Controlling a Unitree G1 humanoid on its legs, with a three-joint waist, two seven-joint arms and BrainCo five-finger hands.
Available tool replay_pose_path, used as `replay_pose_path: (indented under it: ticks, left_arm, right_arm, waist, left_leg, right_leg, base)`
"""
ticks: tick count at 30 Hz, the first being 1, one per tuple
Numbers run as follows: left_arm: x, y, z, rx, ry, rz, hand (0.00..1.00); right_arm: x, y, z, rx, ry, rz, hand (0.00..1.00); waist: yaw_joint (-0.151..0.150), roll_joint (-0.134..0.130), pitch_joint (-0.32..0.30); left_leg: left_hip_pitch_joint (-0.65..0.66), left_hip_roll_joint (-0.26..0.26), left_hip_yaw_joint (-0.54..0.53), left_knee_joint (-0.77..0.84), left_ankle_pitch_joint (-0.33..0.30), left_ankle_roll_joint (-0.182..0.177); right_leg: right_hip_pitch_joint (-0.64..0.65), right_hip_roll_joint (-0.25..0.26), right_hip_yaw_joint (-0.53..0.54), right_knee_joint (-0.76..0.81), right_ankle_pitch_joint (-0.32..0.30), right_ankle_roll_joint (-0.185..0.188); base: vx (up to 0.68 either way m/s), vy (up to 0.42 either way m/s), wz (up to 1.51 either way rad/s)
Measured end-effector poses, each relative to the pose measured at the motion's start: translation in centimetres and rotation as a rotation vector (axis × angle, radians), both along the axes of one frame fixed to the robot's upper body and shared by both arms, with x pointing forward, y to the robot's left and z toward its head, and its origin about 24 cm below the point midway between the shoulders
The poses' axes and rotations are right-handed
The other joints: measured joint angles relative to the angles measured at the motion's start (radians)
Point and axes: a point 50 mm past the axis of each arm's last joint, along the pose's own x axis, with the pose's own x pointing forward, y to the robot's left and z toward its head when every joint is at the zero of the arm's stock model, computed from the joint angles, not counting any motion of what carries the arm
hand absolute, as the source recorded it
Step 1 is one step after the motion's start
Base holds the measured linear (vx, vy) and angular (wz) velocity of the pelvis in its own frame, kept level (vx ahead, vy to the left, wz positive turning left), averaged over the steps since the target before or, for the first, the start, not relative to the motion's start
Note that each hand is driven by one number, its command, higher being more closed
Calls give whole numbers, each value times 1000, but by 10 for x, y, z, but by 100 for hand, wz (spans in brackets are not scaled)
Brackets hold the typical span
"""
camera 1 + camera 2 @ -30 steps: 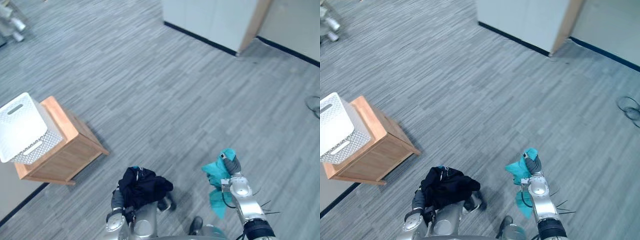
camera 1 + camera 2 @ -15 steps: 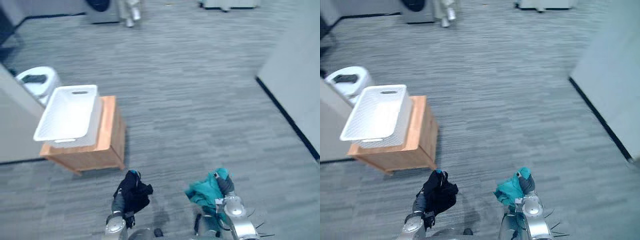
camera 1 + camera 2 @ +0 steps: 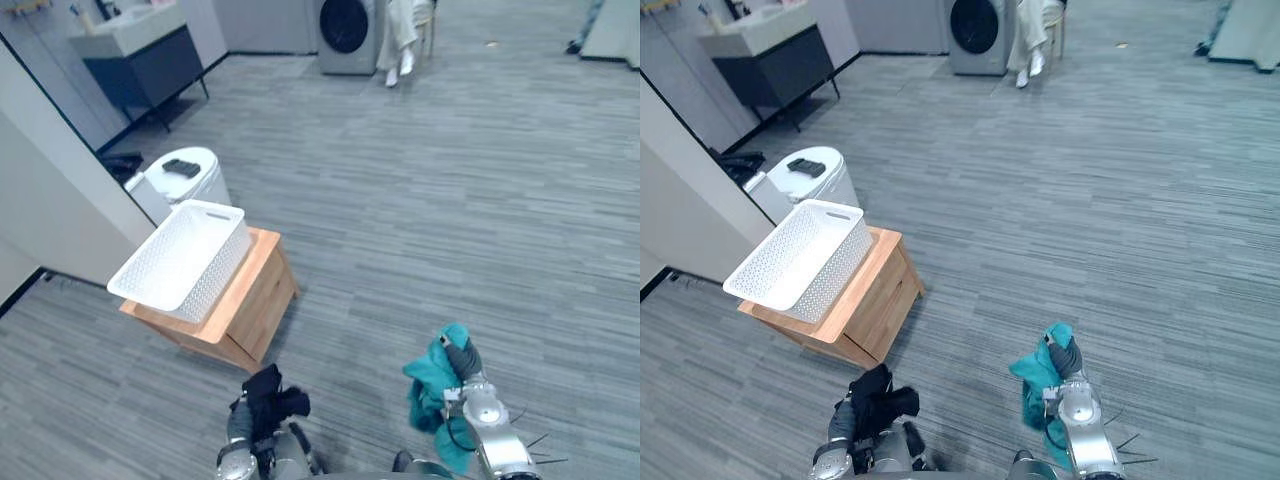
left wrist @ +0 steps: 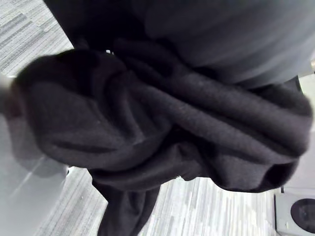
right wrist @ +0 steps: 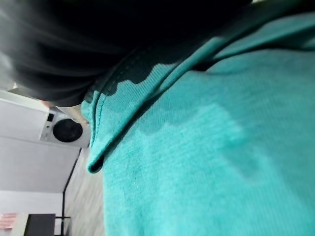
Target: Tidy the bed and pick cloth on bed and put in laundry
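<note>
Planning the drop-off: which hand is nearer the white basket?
Left. The left hand, with black cloth, sits before the white basket; the right hand, with teal cloth, is farther right.

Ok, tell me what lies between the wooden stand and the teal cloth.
Just bare grey floor lies between the wooden stand and the teal cloth carried by the right hand, as the left eye view shows.

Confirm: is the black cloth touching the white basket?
Apart. Left eye view: black cloth bunched at the left hand, with bare floor and the wooden stand's side between it and the white basket.
</note>
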Motion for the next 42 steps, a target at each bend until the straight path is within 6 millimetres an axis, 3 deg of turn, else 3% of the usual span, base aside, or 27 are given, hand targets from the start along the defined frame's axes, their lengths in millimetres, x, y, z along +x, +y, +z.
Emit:
replay_pose_path:
  ticks: [1, 3, 5, 6, 7, 8, 9, 11, 12, 15, 16, 17, 18, 19, 20, 23, 24, 26, 27, 28, 30, 31, 32, 33, 36, 38, 42]
  left_arm:
    - [1, -1, 0, -2, -2, -3, 100]
    - [3, -1, 1, -10, -7, -13, 100]
    - [0, 2, 2, -6, -6, -7, 100]
    - [-6, 7, 0, -3, 20, 12, 100]
    - [-6, 7, 0, -3, 21, 12, 100]
    - [-4, 9, 1, 4, 15, 9, 100]
    - [1, 10, 3, 14, 10, -9, 100]
    - [5, 12, 4, 25, 3, -26, 100]
    - [11, 12, 7, 41, -12, -58, 100]
    - [25, 17, 16, 80, -62, -102, 100]
    - [31, 18, 18, 94, -75, -114, 100]
    - [36, 17, 18, 106, -79, -134, 100]
    - [38, 17, 18, 109, -80, -143, 100]
    - [38, 16, 15, 121, -70, -170, 100]
    - [31, 16, 10, 131, -36, -191, 100]
    - [10, 27, 2, 164, 33, -196, 100]
    - [6, 22, -1, 145, 47, -185, 100]
    - [8, 14, -1, 121, 35, -180, 100]
    - [9, 7, -1, 94, 25, -156, 100]
    - [8, 5, -2, 79, 26, -137, 100]
    - [8, 4, -1, 73, 24, -137, 100]
    - [10, 5, 1, 76, 10, -134, 100]
    - [13, 5, 3, 80, -12, -135, 100]
    - [17, 7, 6, 90, -30, -139, 100]
    - [21, 11, 10, 108, -53, -152, 100]
    - [19, 10, 9, 105, -47, -160, 100]
    - [19, 14, 9, 111, -46, -184, 100]
  right_arm:
    - [0, -3, 0, -8, 3, 0, 100]
    - [0, -9, 2, -18, -1, -19, 100]
    - [-1, -11, 2, -11, -3, -35, 100]
    - [-1, -4, 0, 8, -3, -31, 100]
    - [-1, -4, 0, 9, -3, -31, 100]
    - [0, 2, 0, 28, -10, -31, 100]
    - [1, 9, -1, 47, -12, -27, 100]
    - [2, 13, -1, 62, -15, -29, 100]
    - [0, 18, -2, 77, -15, -29, 100]
    - [0, 22, 5, 79, -47, -13, 100]
    - [1, 21, 8, 76, -65, -14, 100]
    - [1, 20, 11, 75, -77, -16, 100]
    - [0, 19, 11, 79, -80, -19, 100]
    - [-2, 18, 12, 87, -86, -26, 100]
    - [-7, 19, 10, 92, -81, -30, 100]
    - [-17, 22, 10, 100, -76, -20, 100]
    - [-14, 14, 18, 63, -108, -8, 100]
    - [-10, 9, 30, 36, -155, 2, 100]
    - [-6, 8, 39, 22, -195, 13, 100]
    - [-1, 8, 46, 14, -227, 22, 100]
    - [8, 6, 62, -5, -303, 32, 100]
    - [15, 3, 75, -31, -357, 43, 100]
    - [23, 0, 88, -65, -411, 68, 100]
    - [27, -2, 94, -83, -436, 78, 100]
    - [39, -6, 115, -126, -517, 105, 100]
    - [53, -6, 136, -161, -591, 132, 100]
    - [71, -5, 169, -225, -694, 185, 100]
  waist:
    - [0, -5, 1]
    - [-8, -19, 1]
    - [-8, -30, -6]
    - [-4, -88, -24]
    - [-2, -90, -25]
    - [6, -106, -31]
    - [-9, -119, -29]
    - [-24, -117, -28]
    - [-45, -106, -20]
    - [-55, -97, -14]
    - [-72, -98, -13]
    - [-92, -99, -13]
    - [-102, -97, -12]
    - [-103, -109, -12]
    - [-101, -117, -11]
    - [-96, -140, -26]
    - [-96, -80, -25]
    - [-106, -50, -20]
    - [-102, -50, -8]
    - [-95, -51, -8]
    - [-95, -56, -5]
    - [-94, -54, -7]
    - [-96, -40, -8]
    - [-92, -32, -11]
    - [-96, -75, -12]
    - [-86, -82, -14]
    - [-84, -83, -20]
  left_leg:
    - [15, -43, 127, -148, 1, 0]
    - [45, -127, 254, -366, 21, 19]
    - [75, -157, 269, -451, 84, 144]
    - [100, -204, 237, -459, 75, 193]
    - [102, -206, 234, -460, 73, 193]
    - [123, -225, 195, -463, 61, 185]
    - [172, -259, 133, -469, 47, 175]
    - [218, -282, 74, -489, 45, 171]
    - [275, -289, 8, -511, 46, 164]
    - [324, -300, -103, -537, 46, 143]
    - [325, -301, -167, -544, 49, 130]
    - [329, -301, -235, -559, 57, 115]
    - [333, -302, -262, -566, 59, 106]
    - [350, -314, -296, -585, 61, 84]
    - [378, -318, -327, -586, 45, 51]
    - [408, -305, -376, -507, -35, -15]
    - [367, -204, -386, -365, -94, -51]
    - [296, -129, -345, -190, -70, -65]
    - [252, -71, -281, -79, -47, -74]
    - [251, -59, -256, -79, -48, -74]
    - [236, -82, -285, -133, -48, -75]
    - [216, -125, -355, -210, -42, -81]
    - [208, -173, -451, -362, 50, -78]
    - [207, -181, -475, -397, 82, -64]
    - [212, -228, -489, -470, 119, -46]
    - [265, -266, -474, -587, 176, -39]
    - [276, -278, -474, -672, 193, -46]
  right_leg:
    - [39, 3, -54, -18, -1, 1]
    - [90, 7, -142, -28, -15, 22]
    - [153, 30, -198, -25, -49, 70]
    - [149, -28, -231, 106, -86, 112]
    - [144, -33, -231, 125, -88, 114]
    - [73, -105, -226, 372, -88, 121]
    - [-19, -203, -200, 732, -85, 80]
    - [-62, -245, -177, 911, -104, 61]
    - [-103, -259, -162, 1001, -135, 36]
    - [-231, -240, -92, 855, -196, 29]
    - [-285, -188, 14, 667, -202, 39]
    - [-303, -116, 179, 405, -171, 74]
    - [-300, -96, 245, 296, -135, 90]
    - [-309, -87, 351, 149, -63, 129]
    - [-310, -90, 401, 119, -3, 159]
    - [-272, -86, 417, 133, 91, 109]
    - [-243, -38, 356, 141, 87, 91]
    - [-206, -22, 317, 108, 88, 56]
    - [-172, -16, 303, 86, 103, 34]
    - [-147, -16, 303, 68, 104, 28]
    - [-112, -29, 302, 39, 104, 28]
    - [-109, -38, 303, 36, 104, 28]
    - [-110, -34, 304, 35, 103, 30]
    - [-106, -29, 303, 30, 97, 42]
    - [-109, -67, 285, -3, 111, 66]
    - [-96, -89, 292, -28, 125, 70]
    - [-97, -99, 279, -47, 125, 76]
  base:
    - [462, -96, 93]
    - [475, -37, 125]
    - [573, 57, 123]
    - [506, 79, 78]
    - [614, 111, 90]
    - [539, 123, 88]
    - [656, 138, 111]
    - [442, 59, 119]
    - [501, -10, 137]
    - [437, -87, 140]
    - [332, -208, 157]
    - [328, -222, 168]
    - [374, -277, 156]
    - [266, -267, 125]
    - [264, -289, 109]
    - [350, -363, 70]
    - [404, -403, 56]
    - [340, -324, 55]
    - [274, -209, 26]
    - [268, -160, 7]
    - [205, -55, -5]
    - [151, 12, -13]
    - [115, 77, -12]
    - [85, 66, 10]
    - [40, 75, 26]
    - [1, 93, 8]
    - [-41, 44, 12]
